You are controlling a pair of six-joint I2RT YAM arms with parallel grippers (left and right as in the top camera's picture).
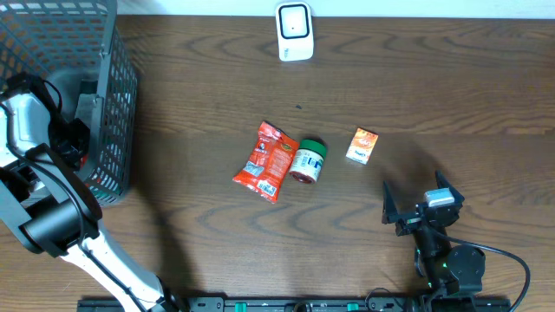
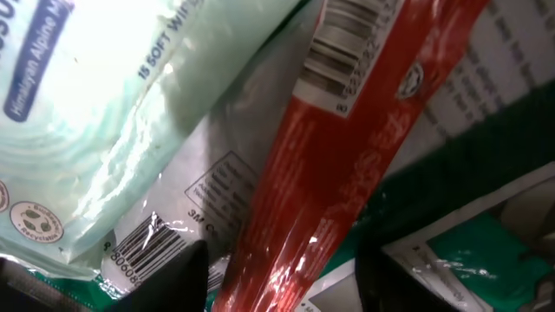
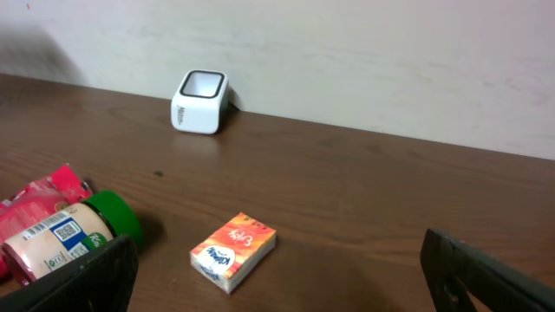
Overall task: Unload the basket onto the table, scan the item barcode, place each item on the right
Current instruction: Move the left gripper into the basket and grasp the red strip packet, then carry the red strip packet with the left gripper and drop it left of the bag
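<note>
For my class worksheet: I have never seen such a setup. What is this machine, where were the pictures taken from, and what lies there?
This robot has two arms at a wooden table. On it lie a white scanner, a red snack bag, a green-lidded jar and a small orange box. One picture looks down from above; two come from wrist cameras. The left pincer is inside a grey basket, straddling a red packet beside a pale wipes pack; whether it grips is unclear. The right pincer is open, empty.

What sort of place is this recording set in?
Probably a mock shop checkout on a wooden table: a scanner, a basket of packaged goods, and a packet, jar and box laid out.
</note>
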